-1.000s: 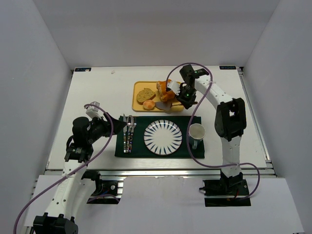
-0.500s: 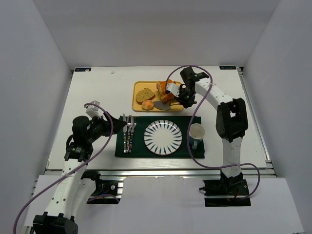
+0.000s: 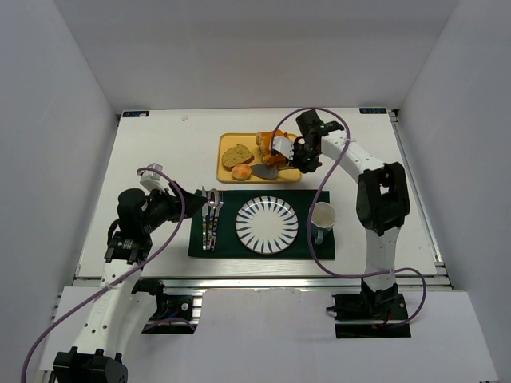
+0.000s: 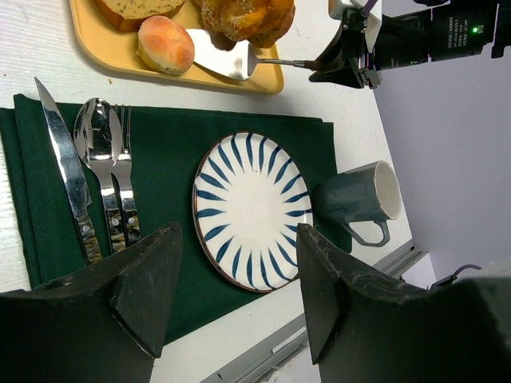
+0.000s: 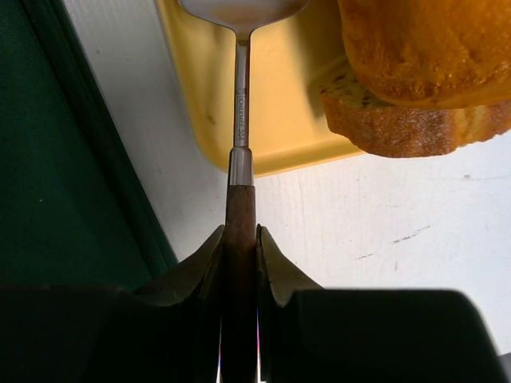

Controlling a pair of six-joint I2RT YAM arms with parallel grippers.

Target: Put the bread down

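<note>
The bread, a small pale bun (image 3: 244, 171), lies at the front of the yellow tray (image 3: 227, 141); it also shows in the left wrist view (image 4: 165, 45). My right gripper (image 3: 299, 154) is shut on the wooden handle of a metal spatula (image 5: 239, 215). The spatula's blade (image 3: 267, 171) lies flat on the tray just right of the bun, and I cannot tell whether they touch. My left gripper (image 3: 182, 199) is open and empty, held above the table's near left, its fingertips (image 4: 164, 239) framing the striped plate (image 4: 247, 203).
A seeded bread slice (image 3: 238, 154) and an orange-crusted loaf chunk (image 3: 270, 147) also lie on the tray. The plate (image 3: 267, 223), a knife, spoon and fork (image 3: 210, 217) and a grey mug (image 3: 322, 216) rest on a dark green placemat (image 3: 259, 248).
The right gripper has shifted slightly toward the far side and the spatula blade has edged left, closer to the bun. The left arm has barely moved.
</note>
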